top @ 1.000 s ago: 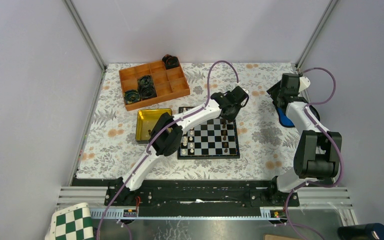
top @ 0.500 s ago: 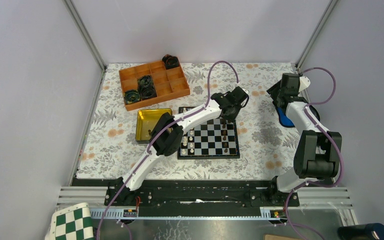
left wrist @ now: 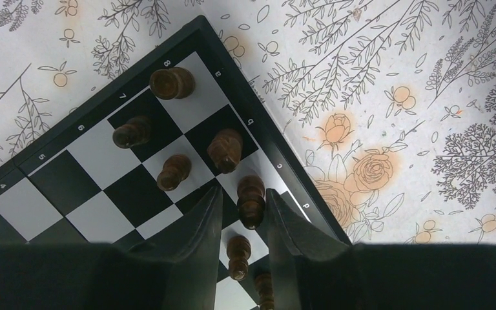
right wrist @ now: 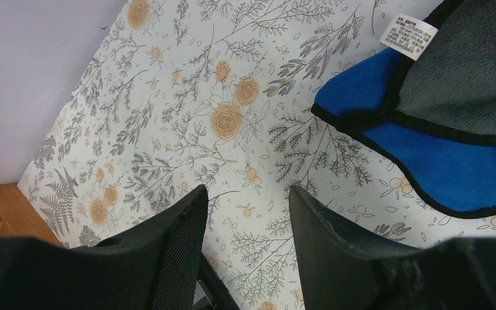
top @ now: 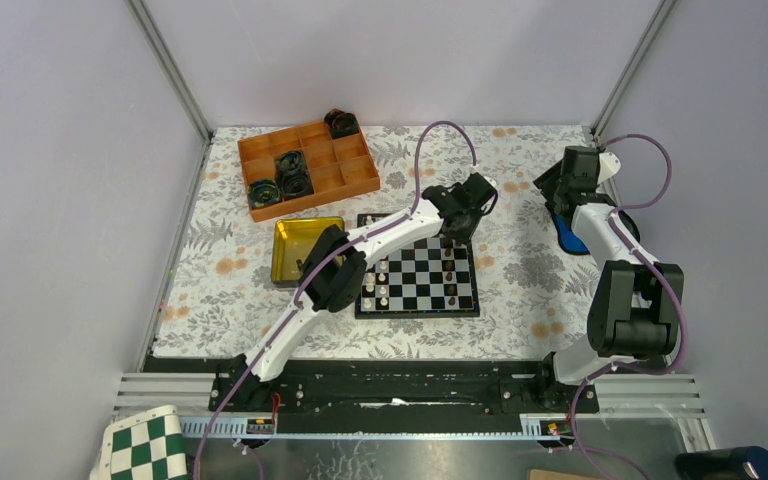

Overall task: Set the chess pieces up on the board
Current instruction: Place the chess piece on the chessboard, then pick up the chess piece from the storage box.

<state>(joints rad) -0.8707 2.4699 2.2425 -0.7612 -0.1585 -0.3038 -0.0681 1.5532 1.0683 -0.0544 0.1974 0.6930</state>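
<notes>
Surrounding the board [top: 420,291], floral cloth [top: 530,290], lilac walls [top: 60,200].

light: bright, even — diffuse | shadows: soft, short | focus: wrist views sharp, top view coarser

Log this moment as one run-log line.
left gripper: open, flanking a dark piece standing on the board | right gripper: open, empty, above tablecloth near blue cloth

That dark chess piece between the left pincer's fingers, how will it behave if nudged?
The dark chess piece probably tips easily: it looks tall and slim on a small base. It seems rigid and light, like turned wood. Toppling, it might knock the neighbouring piece, which stands close by.
</notes>
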